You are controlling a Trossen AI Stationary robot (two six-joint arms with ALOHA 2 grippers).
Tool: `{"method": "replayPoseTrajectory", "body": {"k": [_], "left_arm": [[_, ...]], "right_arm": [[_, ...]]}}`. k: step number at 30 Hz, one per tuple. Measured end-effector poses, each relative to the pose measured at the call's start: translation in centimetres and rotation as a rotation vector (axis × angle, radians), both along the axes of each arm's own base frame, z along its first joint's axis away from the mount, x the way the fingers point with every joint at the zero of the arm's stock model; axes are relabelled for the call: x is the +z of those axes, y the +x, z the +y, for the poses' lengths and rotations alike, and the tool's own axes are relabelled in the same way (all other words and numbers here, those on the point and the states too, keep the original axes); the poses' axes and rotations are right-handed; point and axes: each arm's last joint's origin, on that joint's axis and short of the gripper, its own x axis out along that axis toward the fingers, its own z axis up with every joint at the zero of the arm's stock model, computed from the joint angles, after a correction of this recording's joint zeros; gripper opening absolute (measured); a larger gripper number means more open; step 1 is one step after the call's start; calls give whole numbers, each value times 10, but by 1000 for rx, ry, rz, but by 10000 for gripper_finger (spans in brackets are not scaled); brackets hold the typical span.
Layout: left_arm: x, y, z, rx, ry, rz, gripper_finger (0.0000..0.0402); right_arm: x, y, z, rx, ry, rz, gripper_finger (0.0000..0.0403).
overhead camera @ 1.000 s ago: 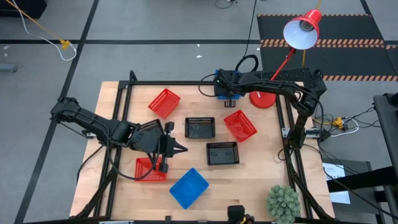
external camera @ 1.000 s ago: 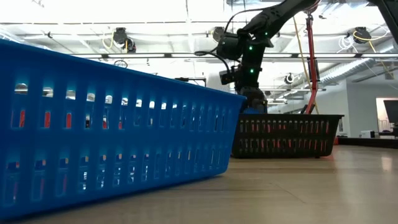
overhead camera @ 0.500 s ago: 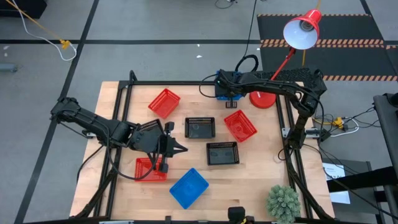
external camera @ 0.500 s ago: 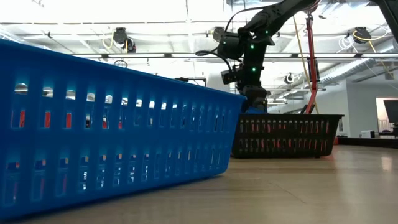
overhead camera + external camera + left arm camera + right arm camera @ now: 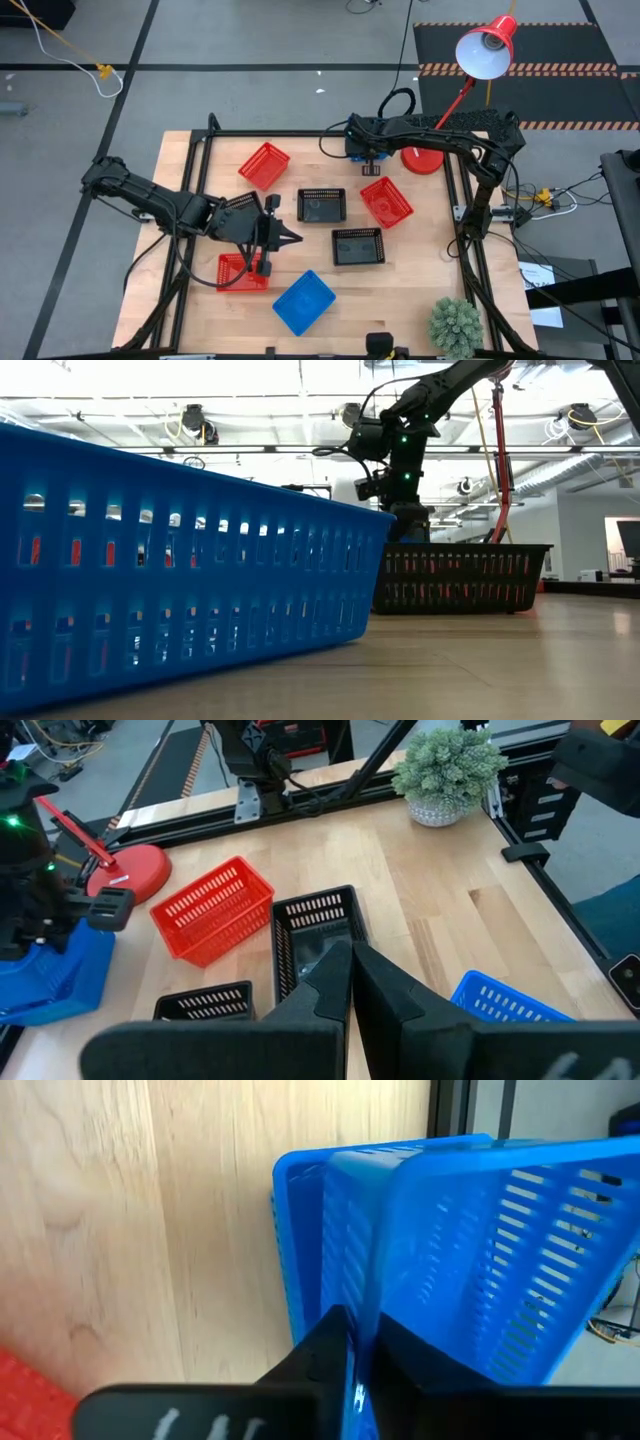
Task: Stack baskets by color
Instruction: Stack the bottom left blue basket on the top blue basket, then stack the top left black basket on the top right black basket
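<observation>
Three red baskets (image 5: 264,165) (image 5: 386,201) (image 5: 243,272), three black baskets (image 5: 321,204) (image 5: 358,246) and a blue basket (image 5: 304,301) rest flat on the wooden table. At the far edge lies another blue basket (image 5: 300,1230), with a second blue basket (image 5: 480,1250) tilted in it. My right gripper (image 5: 350,1345) is shut on that tilted one. My left gripper (image 5: 287,238) hovers shut and holding nothing, above the table beside the near red basket. My right gripper pinches a lattice wall (image 5: 362,1315) of the tilted blue basket between its two fingers, one finger on each face of the wall. The fingers come from above, slanting down. The basket sits tilted, its lower part inside the blue basket beneath it.
A red lamp base (image 5: 421,159) stands beside the blue baskets at the far right, its lamp head (image 5: 487,47) beyond the table. A potted plant (image 5: 456,325) sits at the near right corner. A black frame (image 5: 300,133) borders the table.
</observation>
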Motion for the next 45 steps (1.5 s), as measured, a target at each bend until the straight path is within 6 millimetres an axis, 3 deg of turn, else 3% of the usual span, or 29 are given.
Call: {"method": "replayPoseTrajectory", "body": {"k": [11,21,25,30,34,38,45], "left_arm": [[0,0,0,-6,14,0,17],[0,0,0,-6,14,0,17],[0,0,0,-7,14,1,17],[0,0,0,-9,21,5,17],[-1,0,0,-11,28,8,17],[-1,0,1,8,39,5,17],[0,0,8,208,63,-29,17]], "right_arm": [[-1,2,10,21,-31,59,43],[2,2,9,5,-58,54,158],[14,-1,12,-1,-42,-8,185],[39,-8,23,-21,116,-203,185],[64,-20,42,-69,216,-310,173],[75,-33,75,-68,239,-394,160],[64,-62,151,16,228,-580,151]]}}
